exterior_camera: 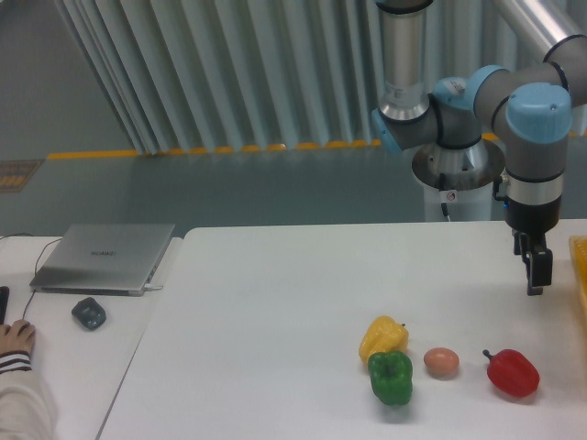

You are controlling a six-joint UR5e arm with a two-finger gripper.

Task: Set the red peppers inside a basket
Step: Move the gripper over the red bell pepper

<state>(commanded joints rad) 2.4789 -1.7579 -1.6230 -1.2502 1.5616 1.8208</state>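
The red pepper lies on the white table at the front right, glossy, with a short dark stem pointing left. The basket shows only as a thin yellow-orange strip at the right edge of the frame. My gripper hangs pointing down above the table, between the pepper and the basket, well above and a little right of the pepper. It holds nothing. I see it edge-on, so the gap between its fingers does not show.
A yellow pepper, a green pepper and a small brown egg lie in a row left of the red pepper. A laptop, a mouse and a person's hand are at the far left.
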